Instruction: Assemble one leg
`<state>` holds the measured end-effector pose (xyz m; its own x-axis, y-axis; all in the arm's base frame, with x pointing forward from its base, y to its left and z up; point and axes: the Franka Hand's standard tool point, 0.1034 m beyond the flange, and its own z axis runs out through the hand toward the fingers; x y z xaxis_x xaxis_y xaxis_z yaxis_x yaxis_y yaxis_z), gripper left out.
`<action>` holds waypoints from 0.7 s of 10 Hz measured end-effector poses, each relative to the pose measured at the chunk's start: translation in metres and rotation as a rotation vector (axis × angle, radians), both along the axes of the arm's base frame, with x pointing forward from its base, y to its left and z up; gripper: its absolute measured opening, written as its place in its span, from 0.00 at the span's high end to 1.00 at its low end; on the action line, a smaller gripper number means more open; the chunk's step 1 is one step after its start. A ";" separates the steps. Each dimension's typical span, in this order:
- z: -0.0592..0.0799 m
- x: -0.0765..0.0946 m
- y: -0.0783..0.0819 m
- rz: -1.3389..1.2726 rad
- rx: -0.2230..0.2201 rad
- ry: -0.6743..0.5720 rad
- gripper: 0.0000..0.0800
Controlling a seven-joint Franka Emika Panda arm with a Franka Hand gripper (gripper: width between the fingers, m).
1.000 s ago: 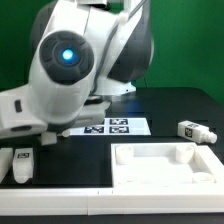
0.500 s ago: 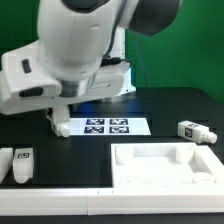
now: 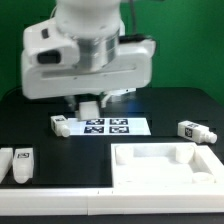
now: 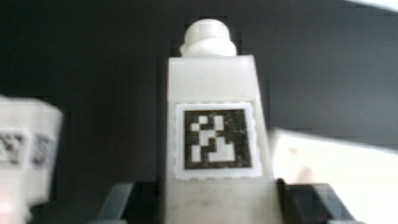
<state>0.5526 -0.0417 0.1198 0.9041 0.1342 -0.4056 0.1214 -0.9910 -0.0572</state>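
Note:
In the wrist view my gripper [image 4: 214, 203] is shut on a leg [image 4: 217, 110], a white block with a black-and-white tag and a rounded peg at its far end. The dark fingers [image 4: 121, 202] press its two sides. In the exterior view the gripper [image 3: 90, 104] hangs under the big white hand, with the held leg [image 3: 90, 109] above the marker board [image 3: 108, 126]. Another leg [image 3: 62, 125] lies at the board's end on the exterior view's left. A third leg [image 3: 195, 130] lies on the exterior view's right. The large white panel [image 3: 165, 176] lies in front.
Two more white legs [image 3: 22, 165] lie near the table's edge on the exterior view's left. In the wrist view, part of the tagged board [image 4: 25, 140] and a white panel edge [image 4: 338, 155] show beneath the held leg. A green wall stands behind the table.
The arm has swung toward the exterior view's right and turned its wrist. The hand now hangs over the marker board, with the leg still in the gripper.

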 end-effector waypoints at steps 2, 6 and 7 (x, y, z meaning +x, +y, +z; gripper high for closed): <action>0.020 0.039 0.028 -0.092 -0.011 -0.128 0.64; 0.016 0.044 0.020 -0.093 -0.019 -0.401 0.64; 0.014 0.043 0.031 -0.117 -0.017 -0.517 0.64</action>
